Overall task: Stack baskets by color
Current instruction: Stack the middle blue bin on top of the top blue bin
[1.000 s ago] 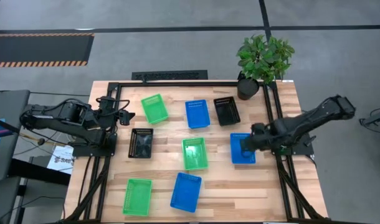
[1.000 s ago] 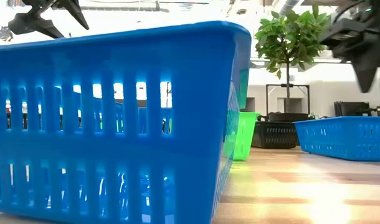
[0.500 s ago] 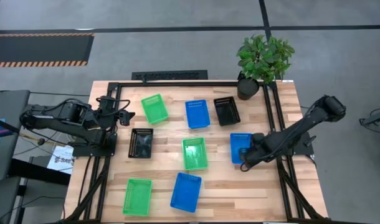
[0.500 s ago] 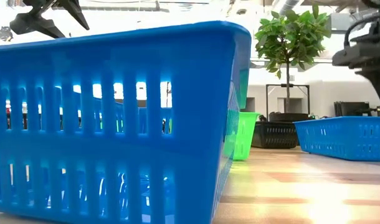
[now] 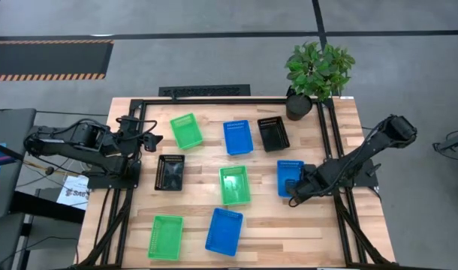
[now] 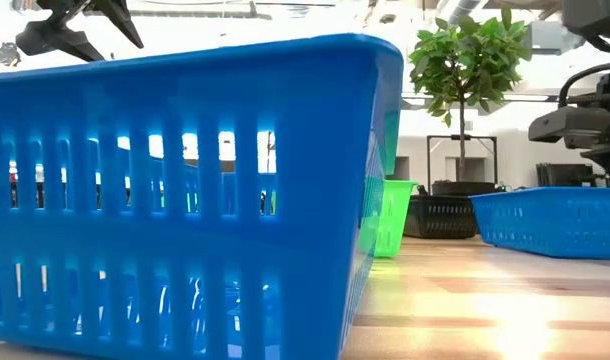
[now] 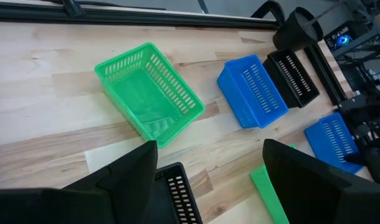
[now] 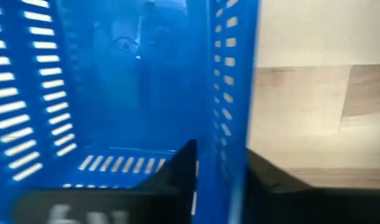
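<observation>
Baskets (image 5: 235, 184) scattered on wooden table (image 5: 195, 169).

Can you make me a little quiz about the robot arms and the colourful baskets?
1. Pick one: what colour is the basket whose wall sits between the fingers of the right gripper? A green, B blue, C black.
2. True or false: the left gripper is holding a basket.
3. Count: how many green baskets show in the view from above?

Key
1. B: it is closing on the blue basket, one finger inside the wall and one outside.
2. False: it is open and empty, off at the left side.
3. Three, each lying apart from the others.
</observation>
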